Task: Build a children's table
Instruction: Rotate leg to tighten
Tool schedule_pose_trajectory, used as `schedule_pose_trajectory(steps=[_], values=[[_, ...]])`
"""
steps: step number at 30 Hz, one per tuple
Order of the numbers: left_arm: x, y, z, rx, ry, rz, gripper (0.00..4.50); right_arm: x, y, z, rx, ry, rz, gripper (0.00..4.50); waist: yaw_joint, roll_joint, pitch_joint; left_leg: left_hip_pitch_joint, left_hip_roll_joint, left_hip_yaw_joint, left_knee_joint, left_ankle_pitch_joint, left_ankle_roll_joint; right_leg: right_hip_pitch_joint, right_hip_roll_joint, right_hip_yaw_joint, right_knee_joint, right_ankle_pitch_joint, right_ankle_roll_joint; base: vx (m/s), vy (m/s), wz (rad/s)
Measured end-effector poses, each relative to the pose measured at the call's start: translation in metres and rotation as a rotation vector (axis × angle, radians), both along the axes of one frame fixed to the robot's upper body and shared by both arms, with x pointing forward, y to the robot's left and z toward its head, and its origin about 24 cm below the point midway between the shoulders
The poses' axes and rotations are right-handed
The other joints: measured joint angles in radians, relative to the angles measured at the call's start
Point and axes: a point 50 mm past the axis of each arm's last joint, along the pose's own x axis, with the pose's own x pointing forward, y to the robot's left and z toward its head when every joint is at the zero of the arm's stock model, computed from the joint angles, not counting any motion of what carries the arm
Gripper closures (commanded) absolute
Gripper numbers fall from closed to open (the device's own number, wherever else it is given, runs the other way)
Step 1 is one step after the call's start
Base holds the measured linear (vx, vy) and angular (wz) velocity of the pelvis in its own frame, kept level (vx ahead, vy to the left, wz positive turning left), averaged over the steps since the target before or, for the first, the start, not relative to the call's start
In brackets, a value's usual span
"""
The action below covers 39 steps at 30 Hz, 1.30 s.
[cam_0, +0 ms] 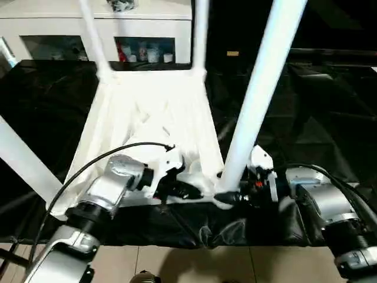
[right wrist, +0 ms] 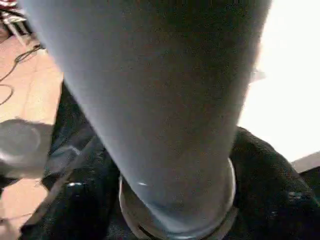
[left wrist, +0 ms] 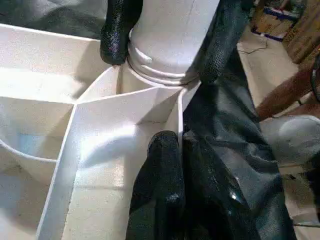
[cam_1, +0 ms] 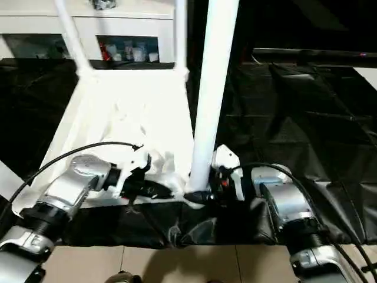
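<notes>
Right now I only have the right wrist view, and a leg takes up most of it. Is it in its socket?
Observer: Yes. The left wrist view has the leg standing in the corner socket of the upturned tabletop.
Operator: Right gripper on it?
Observer: The right gripper clasps the leg's base, one finger on each side.
Operator: Left gripper?
Observer: The left gripper is shut, at the tabletop's rim beside that socket.
</notes>
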Motion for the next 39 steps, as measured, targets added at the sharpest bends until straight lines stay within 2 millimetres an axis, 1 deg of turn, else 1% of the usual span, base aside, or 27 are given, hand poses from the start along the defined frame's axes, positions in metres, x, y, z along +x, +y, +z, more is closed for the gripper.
schedule_pose_trajectory(steps=[3, 4, 7, 9, 10, 12, 14, 16, 19, 22, 25, 26, 28, 30, 33, 35, 36, 39], values=[[0.0, 0.0, 0.0, 0.001, 0.002, -0.003, 4.5, 0.0, 0.001, 0.0, 0.005, 0.005, 0.002, 1.68, 0.001, 0.0, 0.0, 0.0, 0.0, 0.0, 0.0, 0.0, 0.0, 0.0, 0.0, 0.0, 0.0, 0.0, 0.0, 0.0, 0.0, 0.0], [0.0, 0.0, 0.0, 0.001, 0.001, -0.001, 4.5, 0.0, 0.003, -0.001, 0.009, 0.006, 0.004, 1.82, 0.001, 0.0, 0.0, 0.0, 0.0, 0.0, 0.0, 0.0, 0.0, 0.0, 0.0, 0.0, 0.0, 0.0, 0.0, 0.0, 0.0, 0.0], [0.0, -0.001, 0.0, 0.002, -0.005, 0.006, 4.5, 0.0, 0.003, -0.001, 0.011, 0.005, -0.006, 1.87, 0.002, 0.0, 0.0, 0.0, 0.0, 0.0, 0.0, 0.0, 0.0, 0.0, 0.0, 0.0, 0.001, 0.0, 0.0, 0.0, 0.0, 0.0], [0.001, -0.001, -0.001, 0.006, -0.019, 0.025, 4.5, 0.001, 0.003, -0.003, 0.017, 0.001, -0.04, 1.89, 0.001, 0.0, 0.0, 0.001, 0.0, 0.0, 0.0, 0.0, 0.0, 0.0, 0.0, 0.0, 0.001, 0.0, -0.001, 0.0, 0.0, 0.0], [0.004, -0.002, -0.001, 0.01, -0.038, 0.054, 4.5, 0.004, 0.003, -0.005, 0.029, -0.012, -0.09, 1.89, -0.002, 0.0, 0.0, 0.002, 0.0, 0.0, 0.0, 0.0, 0.0, 0.001, 0.0, 0.0, 0.001, 0.001, -0.001, 0.0, 0.0, 0.0], [0.008, -0.003, -0.001, 0.012, -0.053, 0.101, 4.5, 0.008, 0.004, -0.007, 0.041, -0.034, -0.159, 1.89, -0.01, 0.0, 0.0, 0.002, 0.0, 0.0, 0.0, 0.0, 0.0, 0.001, 0.0, 0.0, 0.001, 0.0, 0.002, 0.0, 0.0, 0.0], [0.018, -0.006, -0.002, 0.019, -0.088, 0.216, 4.5, 0.022, 0.011, -0.013, 0.06, -0.058, -0.337, 1.9, -0.027, -0.001, -0.001, 0.004, -0.001, -0.001, 0.001, 0.0, 0.0, 0.001, 0.0, 0.0, 0.002, 0.0, 0.001, 0.0, 0.0, 0.0], [0.027, -0.017, -0.002, 0.031, -0.123, 0.313, 4.5, 0.036, 0.017, -0.014, 0.051, -0.085, -0.499, 1.9, -0.047, -0.001, 0.0, 0.004, -0.001, -0.002, 0.001, 0.0, -0.001, 0.0, 0.0, 0.0, -0.001, 0.0, 0.001, -0.027, 0.004, -0.04], [0.034, -0.029, -0.004, 0.029, -0.136, 0.413, 4.5, 0.048, 0.023, -0.015, 0.051, -0.095, -0.67, 1.9, -0.066, -0.002, 0.0, 0.004, -0.002, -0.003, 0.001, 0.0, -0.001, 0.0, 0.0, -0.001, -0.005, 0.0, 0.002, 0.0, 0.0, 0.0], [0.038, -0.034, -0.003, 0.036, -0.155, 0.467, 4.5, 0.055, 0.032, -0.015, 0.049, -0.097, -0.776, 1.9, -0.076, -0.002, 0.0, 0.003, -0.002, -0.005, 0.0, 0.0, -0.001, 0.0, 0.0, -0.002, -0.009, 0.0, 0.002, 0.0, 0.0, 0.0], [0.039, -0.04, -0.003, 0.043, -0.173, 0.497, 4.5, 0.059, 0.036, -0.015, 0.05, -0.102, -0.847, 1.9, -0.079, -0.002, 0.0, 0.002, -0.002, -0.004, 0.001, 0.0, -0.001, -0.001, 0.001, -0.002, -0.01, 0.0, 0.001, 0.0, 0.0, 0.0], [0.04, -0.04, -0.003, 0.043, -0.175, 0.499, 4.5, 0.06, 0.037, -0.015, 0.056, -0.108, -0.854, 1.9, -0.079, -0.002, 0.0, 0.002, -0.002, -0.004, 0.001, 0.0, -0.001, 0.0, 0.001, -0.001, -0.01, 0.001, 0.0, 0.0, 0.0, 0.0], [0.04, -0.041, -0.002, 0.041, -0.178, 0.504, 4.5, 0.061, 0.038, -0.015, 0.068, -0.122, -0.861, 1.2, -0.078, -0.001, -0.001, 0.002, -0.002, -0.003, 0.001, 0.0, -0.001, 0.0, 0.001, -0.001, -0.01, 0.004, -0.002, 0.0, 0.0, 0.0], [0.04, -0.042, -0.001, 0.037, -0.178, 0.496, 4.5, 0.061, 0.038, -0.014, 0.067, -0.134, -0.849, 1.18, -0.075, -0.001, -0.001, 0.002, -0.002, -0.003, 0.0, 0.0, -0.001, 0.0, 0.001, -0.001, -0.01, 0.006, -0.003, 0.0, 0.0, 0.0], [0.039, -0.041, 0.0, 0.028, -0.179, 0.465, 4.5, 0.06, 0.036, -0.013, 0.07, -0.142, -0.808, 0.85, -0.071, -0.001, -0.001, 0.002, -0.001, -0.003, -0.002, 0.0, -0.001, -0.001, 0.001, -0.002, -0.009, 0.009, -0.008, 0.0, 0.0, 0.0], [0.039, -0.04, 0.001, 0.024, -0.18, 0.444, 4.5, 0.058, 0.033, -0.012, 0.062, -0.153, -0.762, 0.76, -0.069, -0.001, -0.001, 0.002, -0.001, -0.003, -0.002, 0.0, 0.0, -0.001, 0.001, -0.003, -0.009, 0.009, -0.007, 0.0, 0.0, 0.0], [0.038, -0.039, 0.001, 0.021, -0.178, 0.429, 4.5, 0.057, 0.032, -0.011, 0.051, -0.166, -0.731, 0.76, -0.068, -0.001, -0.001, 0.001, -0.001, -0.003, -0.002, 0.0, 0.0, -0.001, 0.001, -0.003, -0.01, 0.008, -0.007, 0.0, 0.0, 0.0], [0.032, -0.033, 0.0, -0.009, -0.163, 0.362, 4.5, 0.05, 0.024, -0.01, 0.033, -0.189, -0.61, 0.76, -0.058, -0.001, -0.001, 0.0, -0.001, -0.003, -0.003, 0.0, 0.001, -0.002, 0.001, -0.003, -0.01, 0.007, -0.005, 0.0, 0.0, 0.0]])
